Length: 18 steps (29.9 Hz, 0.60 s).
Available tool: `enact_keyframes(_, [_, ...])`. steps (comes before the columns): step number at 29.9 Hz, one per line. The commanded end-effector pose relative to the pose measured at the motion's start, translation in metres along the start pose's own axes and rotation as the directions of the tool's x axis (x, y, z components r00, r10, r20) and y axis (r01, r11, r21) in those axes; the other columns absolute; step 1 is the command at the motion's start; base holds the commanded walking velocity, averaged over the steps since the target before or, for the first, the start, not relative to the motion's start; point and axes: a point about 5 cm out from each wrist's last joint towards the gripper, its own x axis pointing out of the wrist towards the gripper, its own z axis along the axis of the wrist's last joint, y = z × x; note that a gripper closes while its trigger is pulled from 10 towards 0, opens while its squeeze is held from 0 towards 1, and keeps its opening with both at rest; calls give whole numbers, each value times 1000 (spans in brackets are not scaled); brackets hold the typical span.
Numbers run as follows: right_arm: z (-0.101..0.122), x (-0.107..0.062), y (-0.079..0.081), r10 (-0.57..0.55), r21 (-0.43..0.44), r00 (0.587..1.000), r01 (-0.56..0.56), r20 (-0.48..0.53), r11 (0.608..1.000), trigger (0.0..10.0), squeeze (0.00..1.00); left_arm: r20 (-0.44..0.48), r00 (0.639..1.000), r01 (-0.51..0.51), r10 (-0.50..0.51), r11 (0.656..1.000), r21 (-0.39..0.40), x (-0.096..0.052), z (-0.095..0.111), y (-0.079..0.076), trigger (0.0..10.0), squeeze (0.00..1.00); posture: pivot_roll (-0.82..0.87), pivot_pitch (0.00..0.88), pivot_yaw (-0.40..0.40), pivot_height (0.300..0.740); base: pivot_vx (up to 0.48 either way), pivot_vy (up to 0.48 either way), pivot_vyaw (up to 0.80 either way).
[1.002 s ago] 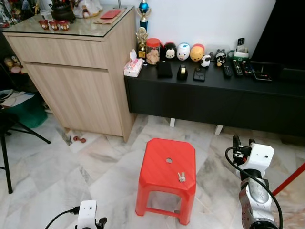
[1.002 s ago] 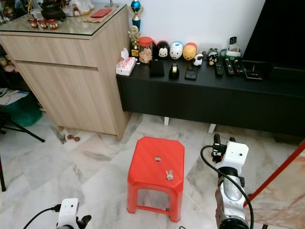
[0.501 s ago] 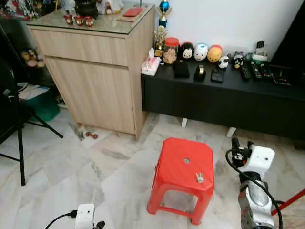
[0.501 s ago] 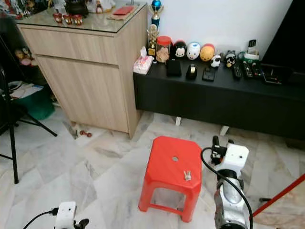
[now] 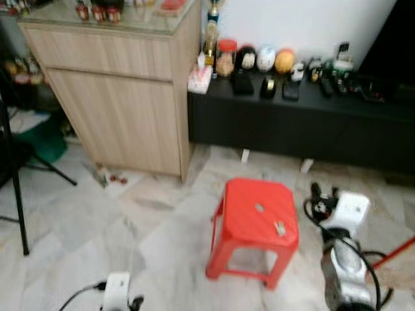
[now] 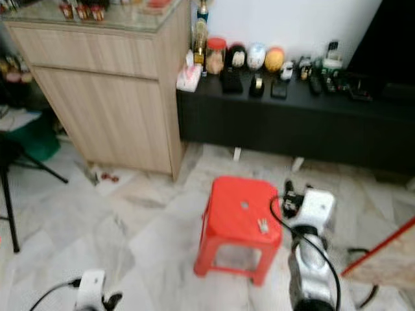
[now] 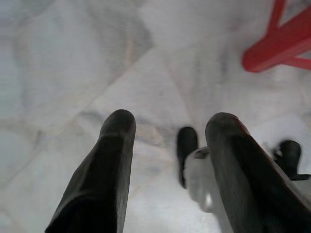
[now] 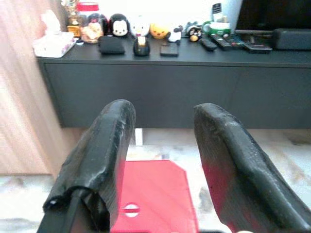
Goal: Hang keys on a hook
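Note:
A small bunch of silver keys [image 5: 279, 227] lies on the top of a red plastic stool [image 5: 249, 210] on the marble floor, near the stool's right edge. My right gripper [image 5: 322, 193] is raised just right of the stool, open and empty, pointing toward the black cabinet; in its wrist view its fingers [image 8: 107, 145] frame the stool [image 8: 146, 194]. Low at the bottom left my left gripper [image 7: 167, 126] hangs open over the floor, with its wrist housing [image 5: 117, 288] visible from the head. The head views are blurred.
A long black low cabinet [image 5: 337, 126] with jars, toy figures and remotes runs along the wall. A tall wooden cabinet [image 5: 123, 91] stands left of it. Black chair legs [image 5: 16, 188] and a green bag are at far left. A red rod [image 5: 392, 253] crosses the right corner.
The view has shifted and blurred, so the camera has moved. The stool sits a little higher in the picture. Keys keep their place on the stool, but both grippers have moved.

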Motion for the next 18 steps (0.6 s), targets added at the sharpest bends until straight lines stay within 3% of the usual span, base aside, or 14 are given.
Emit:
enact_keyframes(1, [1, -2, -10, -33, 1, 999, 33, -5, 999, 10000, 0, -19, 1000, 18, -18, 1000, -11, 0, -4, -6, 10000, 0, 99, 80, -30, 740, 0, 0, 0])
enact_keyframes(18, [-4, -5, -12, -65, -3, 998, 65, -25, 998, 10000, 0, -46, 999, 29, -27, 999, 32, 1, -2, -5, 10000, 0, 95, 92, -23, 740, 0, 0, 0])
